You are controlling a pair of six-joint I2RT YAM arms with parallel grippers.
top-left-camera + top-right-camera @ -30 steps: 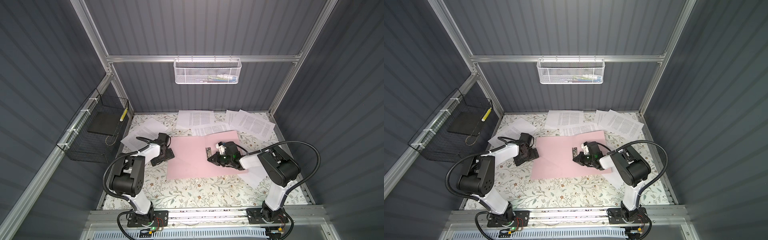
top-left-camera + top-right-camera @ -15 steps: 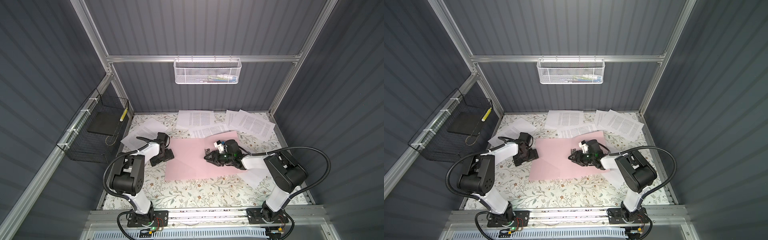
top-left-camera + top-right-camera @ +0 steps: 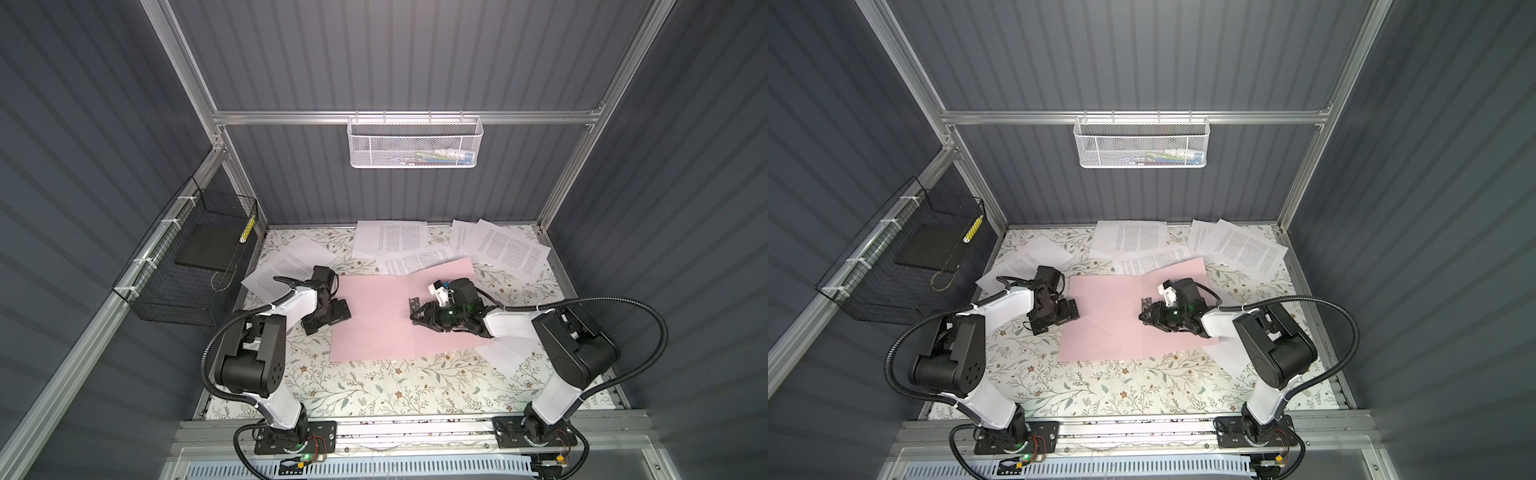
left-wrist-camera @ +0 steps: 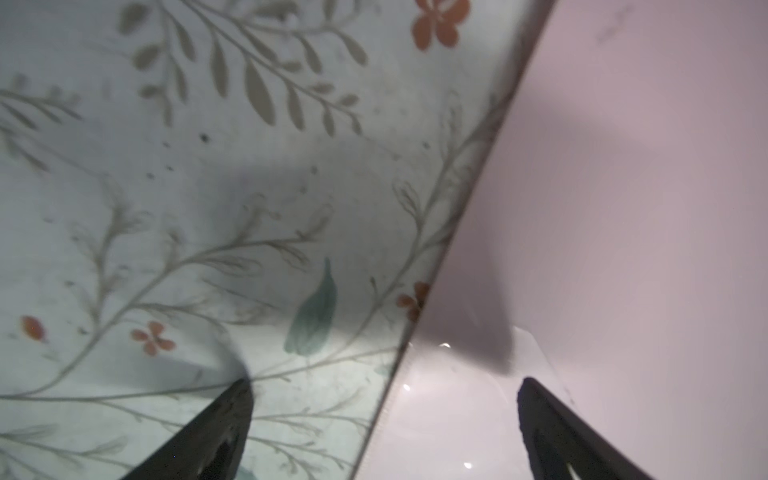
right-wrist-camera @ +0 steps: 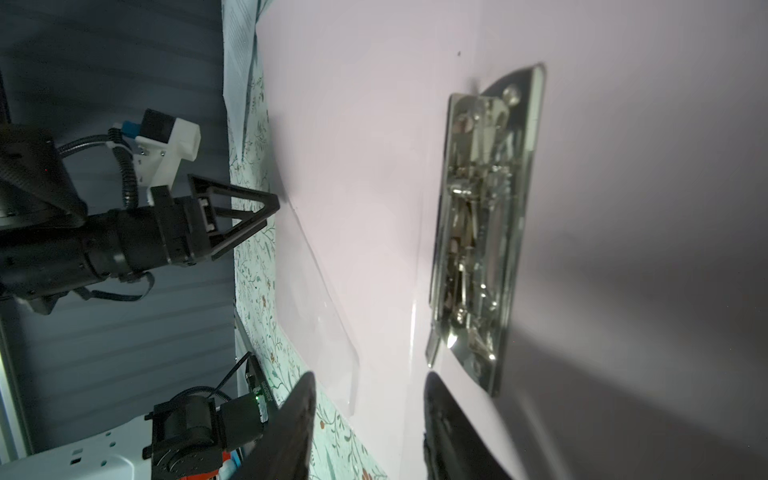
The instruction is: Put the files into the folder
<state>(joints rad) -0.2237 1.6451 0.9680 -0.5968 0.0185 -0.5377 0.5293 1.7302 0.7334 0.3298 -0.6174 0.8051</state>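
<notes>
The folder (image 3: 374, 328) lies opened flat in the middle of the worktop (image 3: 374, 390). What matters for me now is its metal clip (image 3: 413, 300) on the centre fold: in both top views it sits at the fingertips of my right hand (image 3: 417, 318), close, but as far as I can tell not between the fingers. Its long axis runs along the fold, top to bottom of the frame, and in the right wrist view it stretches straight away from my fingertips, its near end just past one of them. That hand's fingers are parted part-way with only pink card between them, pinching nothing. My left hand (image 3: 327, 319) is spread wide at the folder's left edge, one finger over the card and one over the worktop, well apart from the clip, so I judge the right the nearer one for working it. The files (image 3: 392, 239) lie loose, mostly along the upper edge of the worktop, none in the folder yet
</notes>
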